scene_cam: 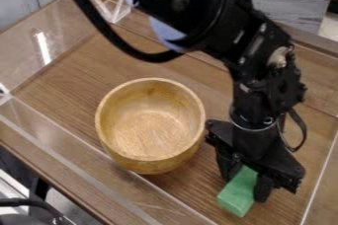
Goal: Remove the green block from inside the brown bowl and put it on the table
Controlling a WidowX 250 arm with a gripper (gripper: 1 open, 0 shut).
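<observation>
green block (238, 193): 1 | brown bowl (149, 125): 1 | robot arm (244, 46): 1

Soft even light, slight blur, pale glare streak.

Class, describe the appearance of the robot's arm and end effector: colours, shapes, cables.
The black robot arm has rounded joint housings and a pale bluish section. A thick black cable loops beside it. The bulky black end effector has angular, mechanical-looking parts; no markings are legible.
</observation>
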